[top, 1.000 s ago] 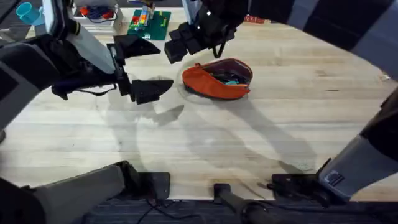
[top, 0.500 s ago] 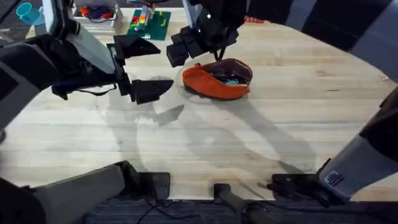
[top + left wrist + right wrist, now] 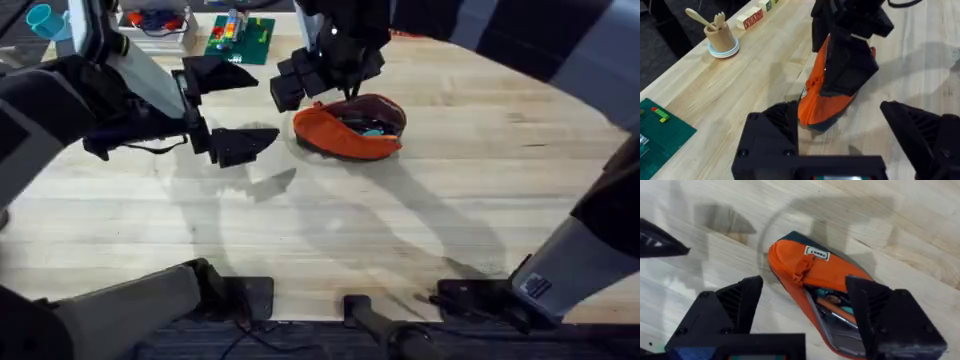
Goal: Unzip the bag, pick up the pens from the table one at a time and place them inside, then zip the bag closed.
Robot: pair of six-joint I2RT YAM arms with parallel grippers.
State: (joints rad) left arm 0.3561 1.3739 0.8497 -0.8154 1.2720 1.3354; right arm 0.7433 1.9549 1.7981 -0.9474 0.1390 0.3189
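Small oblong orange fabric pouch with a dark base strip point(image 3: 349, 128) lying on the light wooden plank counter point(image 3: 330, 220), toward its far middle, zipper open along the top. Inside the gap, seen from the right wrist: an orange stick and a thin silver stick point(image 3: 832, 309) side by side against grey lining.

Right arm's black jaws point(image 3: 805, 315) poised directly over the pouch's open mouth, spread wide, one finger on each side of it, holding nothing.

Left arm's black jaws point(image 3: 235, 110) hovering just left of the pouch, also spread wide and empty, pointed toward the pouch's end.

Farther back: a green brick baseplate point(image 3: 243, 38), a small wooden cup of wooden utensils point(image 3: 721, 36), lettered wooden blocks point(image 3: 752, 19).
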